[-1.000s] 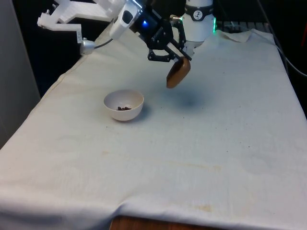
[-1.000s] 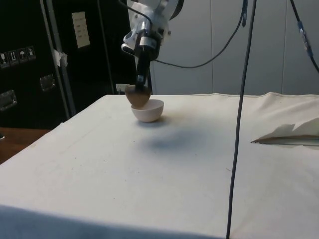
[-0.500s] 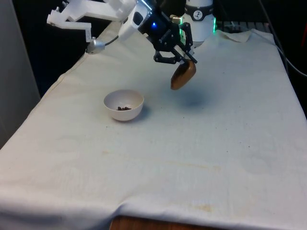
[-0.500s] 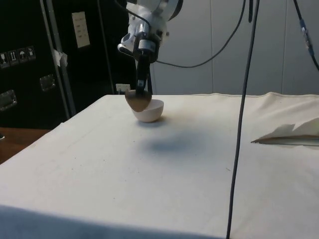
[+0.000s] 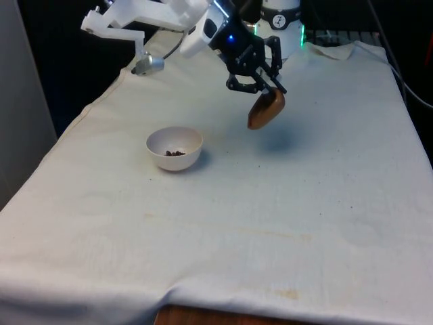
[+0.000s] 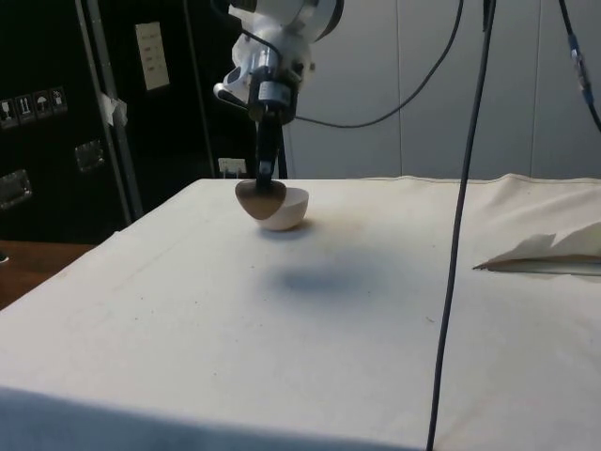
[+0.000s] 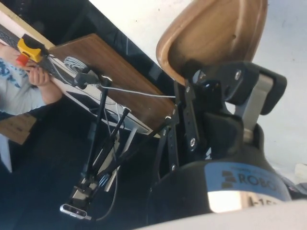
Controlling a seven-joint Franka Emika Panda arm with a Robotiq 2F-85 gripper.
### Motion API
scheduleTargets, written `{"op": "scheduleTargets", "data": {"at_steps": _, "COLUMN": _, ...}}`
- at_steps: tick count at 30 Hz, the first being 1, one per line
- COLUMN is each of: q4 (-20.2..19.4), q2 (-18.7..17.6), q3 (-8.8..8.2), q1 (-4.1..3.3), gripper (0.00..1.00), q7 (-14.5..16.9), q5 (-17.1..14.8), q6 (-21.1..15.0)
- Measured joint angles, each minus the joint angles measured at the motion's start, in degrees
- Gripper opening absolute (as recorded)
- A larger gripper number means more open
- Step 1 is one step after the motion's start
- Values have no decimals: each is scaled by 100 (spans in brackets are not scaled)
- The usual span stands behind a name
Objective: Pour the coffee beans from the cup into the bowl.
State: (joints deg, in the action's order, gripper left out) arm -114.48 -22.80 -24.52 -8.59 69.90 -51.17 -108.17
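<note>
One end effector (image 5: 268, 87) pinches one tilted brown cup (image 5: 266, 110); one white bowl (image 5: 174, 148) holds beans (image 5: 176, 153).

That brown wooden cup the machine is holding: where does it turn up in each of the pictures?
Front view: the brown wooden cup hangs tilted from the black claw above the white cloth, towards the front view's right of the white bowl.
Side view: the cup hangs under the claw, overlapping the bowl.
Wrist view: the cup's hollow inside faces the camera, its rim clamped by the claw.
Shared landmark: the claw.
</note>
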Motion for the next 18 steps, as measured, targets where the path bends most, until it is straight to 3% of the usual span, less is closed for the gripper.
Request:
{"op": "scheduleTargets", "data": {"at_steps": 11, "q4": -109, "q2": 74, "q3": 206, "q1": 0, "gripper": 1, "q7": -155, "q5": 229, "q6": -332}}
{"op": "scheduleTargets", "data": {"at_steps": 18, "q4": -115, "q2": 80, "q3": 241, "q1": 6, "gripper": 1, "q7": -229, "q5": 430, "q6": -470}}
